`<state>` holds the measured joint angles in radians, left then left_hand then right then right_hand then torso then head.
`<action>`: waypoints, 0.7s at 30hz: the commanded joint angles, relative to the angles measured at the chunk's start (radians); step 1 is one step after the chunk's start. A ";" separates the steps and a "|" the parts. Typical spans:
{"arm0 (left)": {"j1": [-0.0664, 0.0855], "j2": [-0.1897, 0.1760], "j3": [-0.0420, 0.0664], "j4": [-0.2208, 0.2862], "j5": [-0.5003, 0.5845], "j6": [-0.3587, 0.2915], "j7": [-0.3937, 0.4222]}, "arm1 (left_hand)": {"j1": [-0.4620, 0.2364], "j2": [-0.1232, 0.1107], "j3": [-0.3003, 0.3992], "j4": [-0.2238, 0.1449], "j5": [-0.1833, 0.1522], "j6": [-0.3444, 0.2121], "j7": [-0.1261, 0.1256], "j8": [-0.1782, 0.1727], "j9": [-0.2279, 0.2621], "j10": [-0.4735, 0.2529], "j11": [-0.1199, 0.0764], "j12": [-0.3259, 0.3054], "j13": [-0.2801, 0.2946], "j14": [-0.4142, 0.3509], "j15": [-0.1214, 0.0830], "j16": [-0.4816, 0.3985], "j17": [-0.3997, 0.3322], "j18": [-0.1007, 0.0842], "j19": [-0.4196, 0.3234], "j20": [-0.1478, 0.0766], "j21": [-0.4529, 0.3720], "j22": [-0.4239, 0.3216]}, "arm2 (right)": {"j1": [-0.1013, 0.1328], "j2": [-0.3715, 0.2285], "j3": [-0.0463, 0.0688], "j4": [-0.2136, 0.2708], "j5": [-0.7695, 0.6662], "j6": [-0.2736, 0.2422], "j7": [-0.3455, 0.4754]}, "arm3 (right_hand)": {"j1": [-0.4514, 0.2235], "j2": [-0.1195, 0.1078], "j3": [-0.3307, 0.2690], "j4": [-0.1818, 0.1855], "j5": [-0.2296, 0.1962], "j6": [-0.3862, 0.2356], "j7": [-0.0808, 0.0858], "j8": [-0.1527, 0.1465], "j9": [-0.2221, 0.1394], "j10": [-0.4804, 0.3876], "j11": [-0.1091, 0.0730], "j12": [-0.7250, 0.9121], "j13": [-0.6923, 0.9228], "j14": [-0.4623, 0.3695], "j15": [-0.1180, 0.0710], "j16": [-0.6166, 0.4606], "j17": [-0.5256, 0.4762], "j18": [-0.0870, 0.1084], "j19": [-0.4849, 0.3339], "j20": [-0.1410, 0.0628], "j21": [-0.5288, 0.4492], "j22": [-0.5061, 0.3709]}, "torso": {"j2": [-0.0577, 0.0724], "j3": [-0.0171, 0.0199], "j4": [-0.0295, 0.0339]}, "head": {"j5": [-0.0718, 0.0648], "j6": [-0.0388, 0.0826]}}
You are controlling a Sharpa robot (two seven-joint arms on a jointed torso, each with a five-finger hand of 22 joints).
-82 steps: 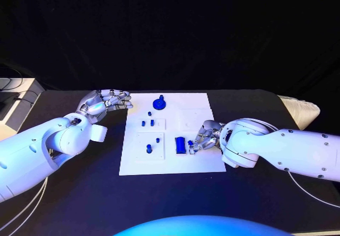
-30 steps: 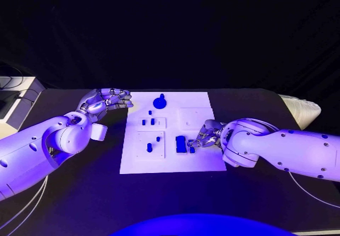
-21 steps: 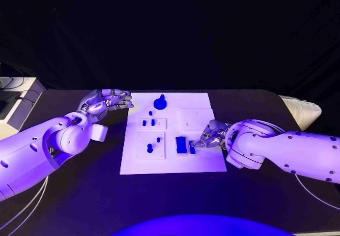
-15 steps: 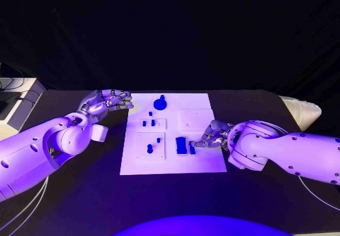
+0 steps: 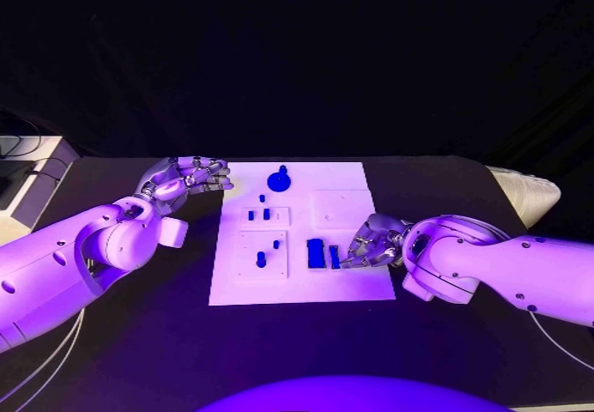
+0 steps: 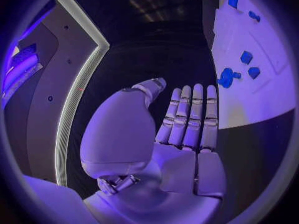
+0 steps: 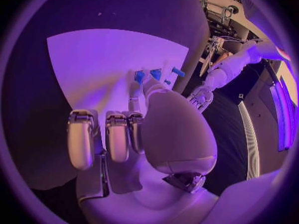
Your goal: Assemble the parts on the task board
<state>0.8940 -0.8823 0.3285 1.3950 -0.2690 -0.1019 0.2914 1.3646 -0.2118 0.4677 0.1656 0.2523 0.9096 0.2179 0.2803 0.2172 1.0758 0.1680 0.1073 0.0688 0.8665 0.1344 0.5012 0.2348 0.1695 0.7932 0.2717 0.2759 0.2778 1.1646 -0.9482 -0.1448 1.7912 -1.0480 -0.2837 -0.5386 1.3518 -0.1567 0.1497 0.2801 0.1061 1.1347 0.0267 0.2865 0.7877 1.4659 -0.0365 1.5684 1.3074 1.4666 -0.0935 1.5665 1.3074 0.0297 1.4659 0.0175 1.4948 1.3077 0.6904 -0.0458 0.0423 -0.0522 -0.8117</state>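
The right hand [image 5: 372, 242] lies low over the right edge of the flat white rectangular task board [image 5: 353, 287], fingers curled downward, tips close to a narrow blue bar part [image 5: 334, 257]; whether they touch or grip it I cannot tell. In the right wrist view the fingers [image 7: 109, 137] bend down over the board with nothing visible between them.

The left hand [image 5: 185, 178] hangs above the black worktop [image 5: 148, 343] just beside the board's far left corner, fingers loosely curled and holding nothing; the left wrist view shows its fingers [image 6: 190, 117] side by side, nearly straight and empty.

The board lies mid-worktop. On it, a wider blue block part [image 5: 314, 252] lies just left of the bar; small blue peg parts [image 5: 260, 257] stand on two raised white squares; a rounded blue knob part [image 5: 280, 180] sits near the far edge.
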 commanded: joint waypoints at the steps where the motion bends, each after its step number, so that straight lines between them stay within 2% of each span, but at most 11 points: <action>1: -0.001 0.002 0.000 0.001 -0.002 0.017 0.007 | 0.003 0.002 -0.006 -0.001 -0.006 -0.009 0.001 -0.001 -0.001 -0.001 0.000 -0.003 0.002 -0.009 0.001 0.006 0.002 0.011 0.006 -0.003 -0.003 -0.001 | -0.007 0.004 0.000 -0.003 0.004 0.024 0.031 | 0.014 0.000 0.007 0.001 -0.007 0.008 -0.004 0.014 0.006 0.105 -0.009 0.002 0.263 0.104 -0.008 0.004 0.263 -0.016 0.090 -0.007 0.005 0.246 | -0.001 -0.0005 0.0014 | -0.002 0.000; 7: -0.001 0.003 0.000 0.002 -0.002 0.017 0.008 | 0.003 0.002 -0.006 -0.001 -0.006 -0.009 0.001 -0.001 -0.001 -0.001 0.000 -0.003 0.002 -0.009 0.001 0.006 0.002 0.011 0.006 -0.003 -0.003 -0.001 | -0.016 0.019 0.000 -0.014 -0.003 -0.006 0.009 | 0.013 0.006 0.007 0.010 -0.008 0.013 -0.010 0.035 0.016 0.105 -0.014 0.002 0.263 0.104 -0.012 0.004 0.263 -0.017 0.091 -0.012 0.008 0.246 | 0.000 -0.0015 0.0027 | -0.002 0.000; 17: -0.002 0.001 0.000 0.004 -0.002 0.017 0.009 | 0.003 0.002 -0.006 -0.001 -0.006 -0.009 0.001 -0.001 -0.001 -0.001 0.000 -0.003 0.002 -0.009 0.001 0.006 0.002 0.011 0.006 -0.003 -0.003 -0.001 | -0.021 0.039 0.000 -0.032 -0.008 -0.035 -0.016 | -0.007 0.021 0.007 0.011 0.002 0.008 -0.012 0.051 0.023 0.105 -0.016 0.002 0.263 0.104 -0.015 0.004 0.263 -0.018 0.091 -0.015 0.010 0.247 | 0.001 -0.0027 0.0023 | 0.000 -0.002; 21: -0.002 0.000 0.000 0.005 -0.002 0.017 0.009 | 0.003 0.002 -0.006 -0.001 -0.006 -0.009 0.001 -0.001 -0.001 -0.001 0.000 -0.003 0.002 -0.009 0.001 0.006 0.002 0.011 0.006 -0.003 -0.003 -0.001 | -0.021 0.045 0.000 -0.040 -0.019 -0.041 -0.025 | -0.009 0.024 0.008 0.011 0.004 0.006 -0.013 0.054 0.024 0.105 -0.017 0.002 0.263 0.104 -0.015 0.004 0.263 -0.018 0.091 -0.015 0.010 0.247 | 0.000 -0.0012 0.0020 | 0.001 -0.004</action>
<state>0.8923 -0.8830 0.3283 1.3968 -0.2690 -0.1008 0.2914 1.3646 -0.2118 0.4677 0.1656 0.2523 0.9096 0.2179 0.2802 0.2173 1.0759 0.1680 0.1073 0.0688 0.8665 0.1344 0.5012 0.2347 0.1695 0.7932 0.2717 0.2759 0.2779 1.1445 -0.9047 -0.1449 1.7532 -1.0496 -0.3114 -0.5498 1.3453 -0.1375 0.1563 0.2869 0.1067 1.1439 0.0174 0.3368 0.8114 1.4646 -0.0449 1.5685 1.3074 1.4650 -0.1020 1.5665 1.3074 0.0297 1.4661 0.0107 1.5001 1.3079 0.6911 -0.0479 0.0447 -0.0515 -0.8141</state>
